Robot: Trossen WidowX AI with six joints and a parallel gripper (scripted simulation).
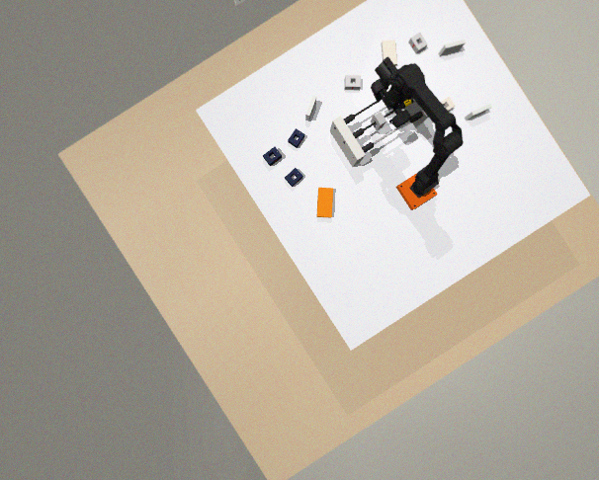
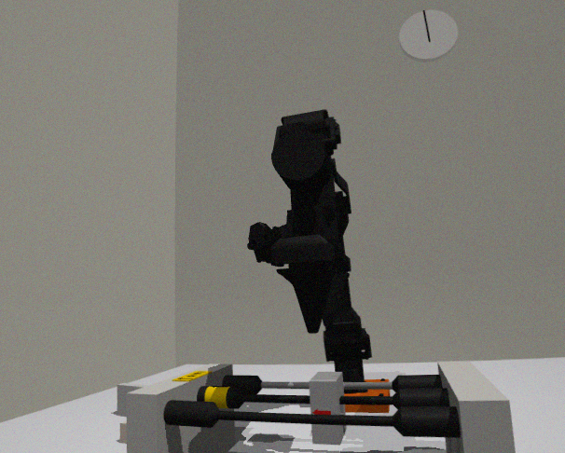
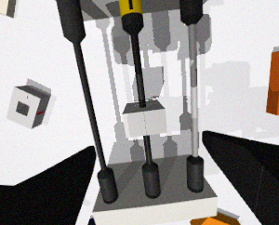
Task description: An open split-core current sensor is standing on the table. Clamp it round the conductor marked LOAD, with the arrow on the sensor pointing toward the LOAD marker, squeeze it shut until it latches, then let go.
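The exterior view shows a small red arrow point(image 2: 322, 412) on the side of the light grey, box-shaped split-core sensor point(image 1: 379, 122) point(image 2: 326, 405) point(image 3: 144, 122), pointing toward the end with the yellow collar point(image 2: 216, 397) point(image 3: 131, 6); neither the top view nor the wrist view shows that arrow. The wrist view makes plain that the sensor sits around the middle black conductor point(image 2: 282, 399) point(image 3: 138, 70), between a dark outer conductor point(image 2: 302, 418) point(image 3: 88, 102) and a grey conductor point(image 2: 367, 385) point(image 3: 193, 93), its two halves meeting at a thin seam; whether it is latched I cannot tell. Only the top view takes in the three navy square blocks with holes, point(image 1: 297, 137) point(image 1: 272, 155) point(image 1: 294, 177), lying on the white-topped table point(image 1: 350, 280) point(image 2: 85, 401) point(image 3: 28, 51), while the round pale disc point(image 2: 428, 34) on the wall appears only in the exterior view. A yellow label point(image 1: 407, 103) point(image 2: 190, 376) on one pale end block carries dark lettering too blurred to read, and the collar bears a dark mark, also illegible. The black gripper point(image 1: 406, 119) point(image 2: 312, 327) point(image 3: 149, 143) is spread almost fully, holding nothing; in the exterior view its fingers hang above the sensor, apart from it.
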